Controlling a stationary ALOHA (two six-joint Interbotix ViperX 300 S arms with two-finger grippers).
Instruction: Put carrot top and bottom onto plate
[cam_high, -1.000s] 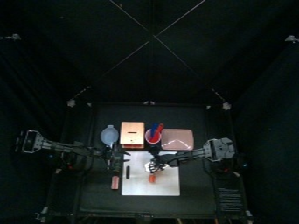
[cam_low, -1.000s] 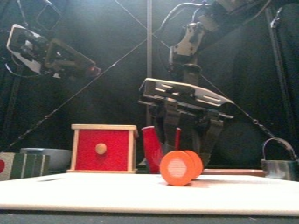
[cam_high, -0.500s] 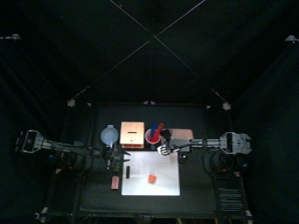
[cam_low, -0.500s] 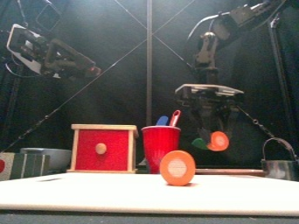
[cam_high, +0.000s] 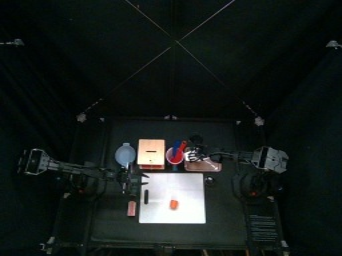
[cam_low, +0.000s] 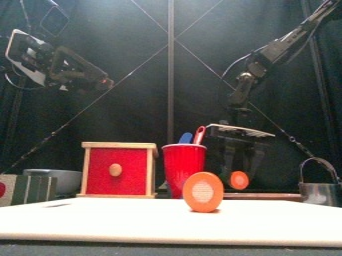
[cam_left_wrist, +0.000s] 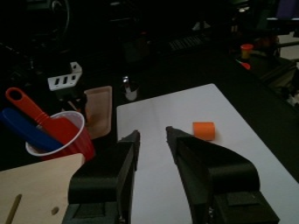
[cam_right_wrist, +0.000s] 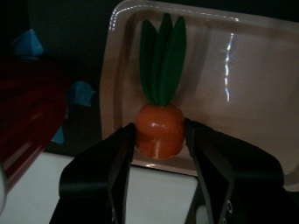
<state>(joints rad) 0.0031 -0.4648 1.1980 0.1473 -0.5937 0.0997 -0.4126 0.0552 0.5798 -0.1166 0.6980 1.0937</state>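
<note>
1. The right gripper (cam_right_wrist: 160, 162) hangs over the near rim of the pinkish-tan plate (cam_right_wrist: 251, 66). Its jaws stand wide, one on each side of the carrot top (cam_right_wrist: 160, 122), an orange stub with long green leaves. The right wrist view does not settle whether the jaws press the stub or whether it rests on the plate.
2. In the front view the same piece shows as an orange disc (cam_low: 238, 180) low beneath the right arm, right of the red cup (cam_low: 182, 166).
3. The carrot bottom (cam_low: 203, 191), a stubby orange chunk, lies on the white mat (cam_left_wrist: 222, 179) in the foreground, well apart from the plate (cam_high: 206, 160).
4. The left gripper (cam_left_wrist: 152, 140) rests raised at the left side, its jaws parted and holding nothing.
5. A wooden box with a red front (cam_low: 118, 169) stands left of the cup.
</note>
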